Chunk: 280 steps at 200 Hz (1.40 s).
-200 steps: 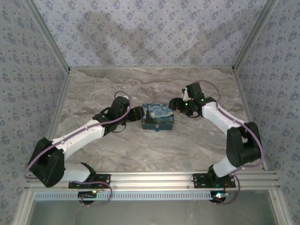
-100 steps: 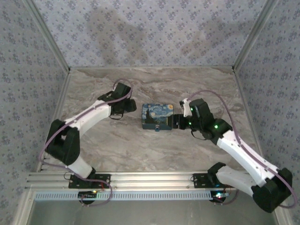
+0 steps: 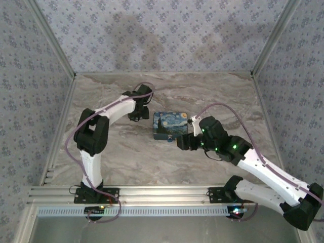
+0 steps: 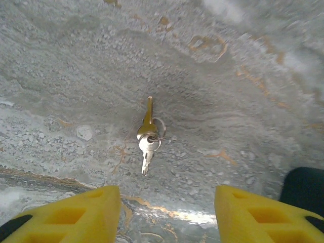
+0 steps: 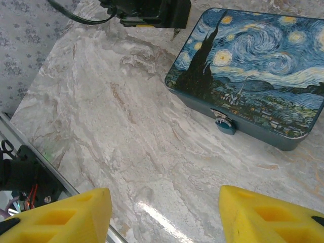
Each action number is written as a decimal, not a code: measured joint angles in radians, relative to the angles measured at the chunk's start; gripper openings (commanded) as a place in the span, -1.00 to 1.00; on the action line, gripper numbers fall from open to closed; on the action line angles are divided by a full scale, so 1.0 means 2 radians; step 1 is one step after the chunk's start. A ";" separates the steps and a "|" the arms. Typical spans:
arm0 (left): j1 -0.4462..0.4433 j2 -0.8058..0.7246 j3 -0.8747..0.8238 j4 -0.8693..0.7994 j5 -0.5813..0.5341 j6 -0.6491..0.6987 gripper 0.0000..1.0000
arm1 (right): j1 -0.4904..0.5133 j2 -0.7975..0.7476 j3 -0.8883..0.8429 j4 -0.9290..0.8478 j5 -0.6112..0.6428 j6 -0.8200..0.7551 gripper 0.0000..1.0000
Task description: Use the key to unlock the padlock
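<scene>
Since the earlier frame the left gripper (image 3: 136,112) has drawn off to the far left of the Starry Night box (image 3: 169,124). The right gripper (image 3: 184,143) has moved from the box's right side to its near right corner.

Both grippers are spread with nothing between the fingers.

**Step in hand, as judged:** the left gripper (image 4: 167,217) picks up the key bunch (image 4: 148,135).
- The bunch is a brass key and a silver key on one ring, lying flat on the marble table (image 4: 243,101).
- To do it well, lower until the fingertips graze the marble.
- Centre on the key heads at the ring.
- Close across them so that one blade projects.

**Position:**
- The bunch lies ahead of the fingers, roughly centred between them and not touching.
- The blue padlock (image 5: 225,124) hangs at the box's near face, left of the right gripper (image 5: 164,217), well apart.
</scene>
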 measured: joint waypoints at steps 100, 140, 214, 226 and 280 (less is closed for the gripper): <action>0.011 0.059 0.037 -0.015 -0.003 0.012 -0.34 | 0.004 -0.008 -0.008 -0.011 0.016 0.006 0.20; 0.012 0.062 0.037 -0.015 -0.003 0.014 -0.53 | 0.004 -0.007 -0.008 -0.012 0.016 0.006 0.20; 0.020 0.067 0.041 -0.012 0.002 0.028 -1.00 | 0.003 -0.007 -0.010 -0.025 0.016 0.007 0.20; 0.020 0.067 0.041 -0.011 0.002 0.029 -1.00 | 0.003 -0.007 -0.012 -0.026 0.016 0.008 0.20; 0.020 0.051 0.029 -0.013 0.009 0.039 -1.00 | -0.002 -0.010 -0.016 -0.026 0.016 0.010 0.20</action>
